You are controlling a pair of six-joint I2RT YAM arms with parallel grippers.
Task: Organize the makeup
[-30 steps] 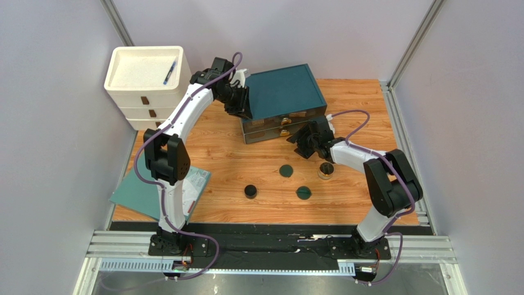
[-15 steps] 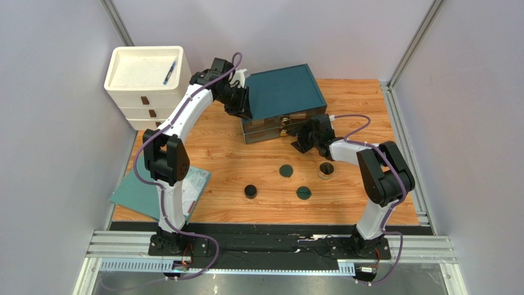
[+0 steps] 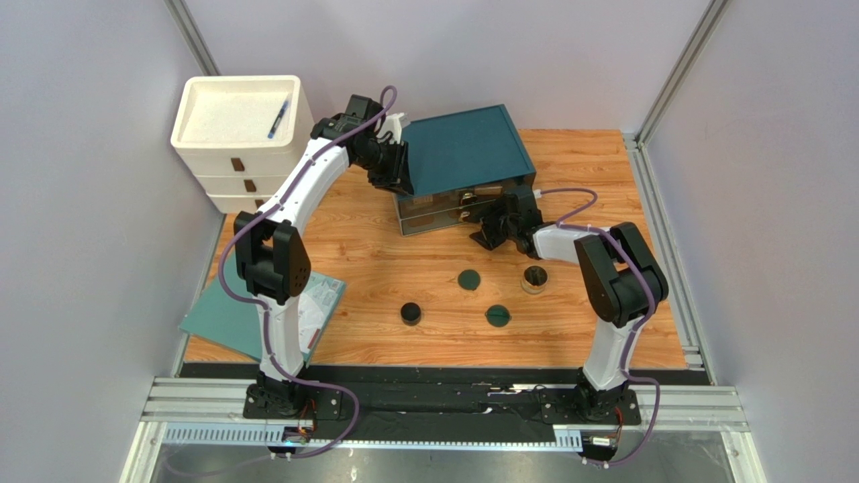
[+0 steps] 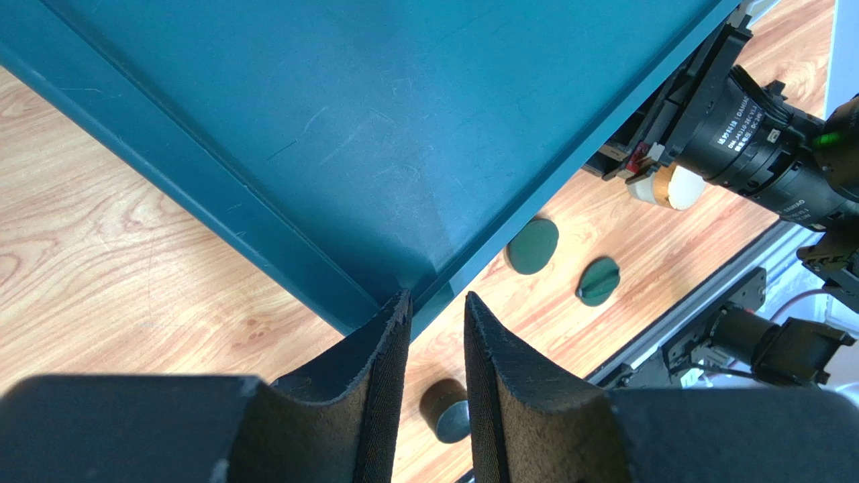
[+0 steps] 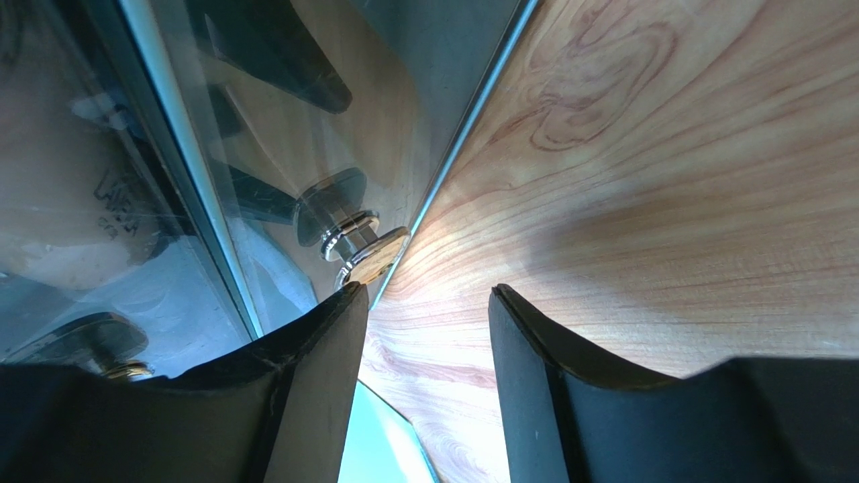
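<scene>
My left gripper (image 3: 396, 173) (image 4: 436, 297) is part open at the front left corner of the teal box top. My right gripper (image 3: 491, 229) (image 5: 428, 292) is open and empty, low at the box's glass front beside a gold knob (image 5: 353, 242). On the table lie a black round jar (image 3: 410, 313) (image 4: 447, 408), two dark green discs (image 3: 468, 279) (image 3: 497, 316) and a gold-rimmed compact (image 3: 534, 278). Blurred tan shapes show behind the glass. The clear bottle and foundation tubes are not clearly visible.
A white drawer stack (image 3: 237, 151) stands at the back left with a blue pen (image 3: 278, 118) on top. A teal booklet (image 3: 242, 317) lies at the front left by the left arm's base. Metal frame posts and grey walls enclose the table.
My right gripper has moved left and closer to the box's front, away from the compact. The box top has not moved. My left gripper stays at the box corner.
</scene>
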